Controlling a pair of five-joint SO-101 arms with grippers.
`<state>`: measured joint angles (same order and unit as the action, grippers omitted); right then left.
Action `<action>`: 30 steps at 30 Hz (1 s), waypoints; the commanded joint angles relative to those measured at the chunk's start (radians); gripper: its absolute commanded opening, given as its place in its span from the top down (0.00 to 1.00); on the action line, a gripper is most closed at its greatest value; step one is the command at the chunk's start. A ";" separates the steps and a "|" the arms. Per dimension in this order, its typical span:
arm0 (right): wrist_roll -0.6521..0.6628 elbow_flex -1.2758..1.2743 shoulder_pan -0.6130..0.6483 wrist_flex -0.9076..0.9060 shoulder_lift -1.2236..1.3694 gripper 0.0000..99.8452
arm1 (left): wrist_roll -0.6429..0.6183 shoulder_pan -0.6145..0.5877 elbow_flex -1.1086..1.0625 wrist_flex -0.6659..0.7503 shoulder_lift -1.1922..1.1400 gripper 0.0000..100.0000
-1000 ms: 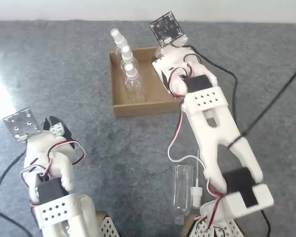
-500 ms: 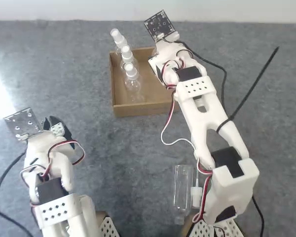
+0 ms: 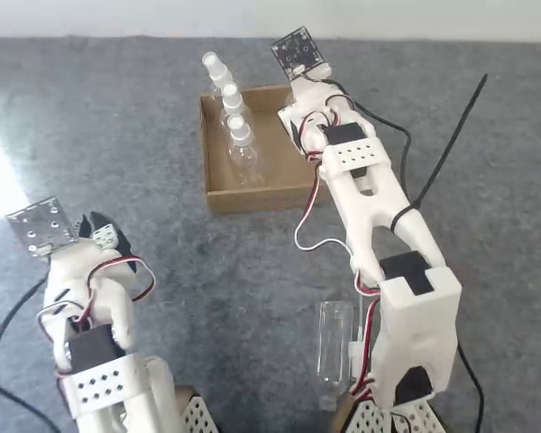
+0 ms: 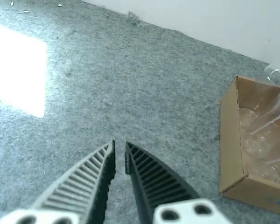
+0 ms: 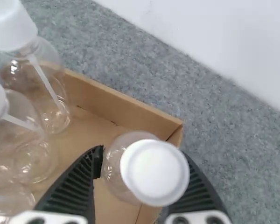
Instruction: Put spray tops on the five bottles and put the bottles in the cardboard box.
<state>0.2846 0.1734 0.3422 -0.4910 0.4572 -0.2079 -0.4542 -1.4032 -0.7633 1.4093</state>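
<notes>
The right gripper (image 5: 141, 163) is clamped on a capped spray bottle (image 5: 151, 171), upright at a corner of the cardboard box (image 5: 123, 106) — three topped bottles (image 3: 239, 135) stand in the box just beside it. The left gripper (image 4: 120, 150) is pinched together on nothing above the grey carpet (image 4: 130, 88), with the box well to its right. An uncapped bottle (image 3: 334, 347) lies on its side far behind the right gripper, by that arm's base.

Left arm (image 3: 88, 307): bent back and low.
Left jaws: almost closed.
Right arm (image 3: 379, 207): stretched far out.
Right jaws: squeezing a bottle (image 5: 151, 172).
</notes>
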 commanded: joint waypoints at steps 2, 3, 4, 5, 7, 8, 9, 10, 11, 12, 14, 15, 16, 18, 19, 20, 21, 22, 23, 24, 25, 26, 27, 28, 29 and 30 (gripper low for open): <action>-0.009 0.074 -0.015 0.033 -0.007 0.97 | 0.009 0.002 0.005 0.032 0.012 0.96; -0.009 0.074 -0.015 0.033 0.001 0.97 | 0.009 0.002 0.005 0.032 0.012 0.96; -0.009 0.074 -0.015 0.033 0.008 0.97 | 0.009 0.002 0.005 0.032 0.012 0.96; -0.009 0.074 -0.015 0.033 0.018 0.97 | 0.009 0.002 0.005 0.032 0.012 0.96; -0.009 0.075 -0.015 0.033 0.038 0.97 | 0.009 0.002 0.005 0.032 0.012 0.96; -0.009 0.075 -0.015 0.033 0.048 0.97 | 0.009 0.002 0.005 0.032 0.012 0.96; -0.009 0.075 -0.015 0.033 0.058 0.97 | 0.009 0.002 0.005 0.032 0.012 0.96; -0.009 0.075 -0.015 0.033 0.064 0.97 | 0.009 0.002 0.005 0.032 0.012 0.96; -0.009 0.075 -0.015 0.033 0.070 0.97 | 0.011 0.002 0.005 0.032 0.012 0.96; -0.009 0.075 -0.015 0.033 0.074 0.97 | 0.011 0.002 0.005 0.032 0.012 0.96; -0.009 0.075 -0.013 0.035 0.081 0.97 | 0.011 0.002 0.005 0.032 0.012 0.96; -0.009 0.075 -0.013 0.039 0.084 0.97 | 0.011 0.002 0.005 0.032 0.012 0.96; -0.009 0.075 -0.013 0.054 0.090 0.97 | 0.011 0.002 0.005 0.032 0.012 0.96; -0.009 0.074 -0.013 0.084 0.111 0.97 | 0.011 0.002 0.005 0.032 0.012 0.96; -0.009 0.074 -0.015 0.094 0.124 0.97 | 0.011 0.002 0.005 0.032 0.012 0.96; -0.006 0.074 -0.015 0.105 0.136 0.97 | 0.011 0.002 0.005 0.032 0.012 0.96; -0.006 0.074 -0.015 0.117 0.147 0.97 | 0.011 0.002 0.005 0.032 0.012 0.96; -0.005 0.075 -0.015 0.127 0.156 0.97 | 0.011 0.002 0.005 0.032 0.012 0.96; -0.005 0.075 -0.015 0.136 0.163 0.97 | 0.011 0.002 0.005 0.032 0.012 0.96; -0.008 0.075 -0.015 0.143 0.170 0.97 | 0.011 0.002 0.005 0.032 0.012 0.96; -0.008 0.075 -0.015 0.145 0.173 0.97 | 0.011 0.002 0.005 0.032 0.012 0.96; -0.008 0.075 -0.015 0.145 0.176 0.97 | 0.011 0.002 0.005 0.032 0.012 0.96; -0.008 0.075 -0.015 0.143 0.176 0.97 | 0.011 0.002 0.005 0.032 0.012 0.96; -0.008 0.075 -0.015 0.142 0.177 0.97 | 0.011 0.002 0.005 0.032 0.012 0.96; -0.008 0.075 -0.015 0.140 0.177 0.97 | 0.011 0.002 0.005 0.032 0.012 0.96; -0.008 0.075 -0.015 0.137 0.177 0.97 | 0.011 0.002 0.005 0.032 0.012 0.96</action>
<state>0.2816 0.2486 0.3406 -0.3514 0.6137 -0.2079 -0.4542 -1.4032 -0.7633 1.4093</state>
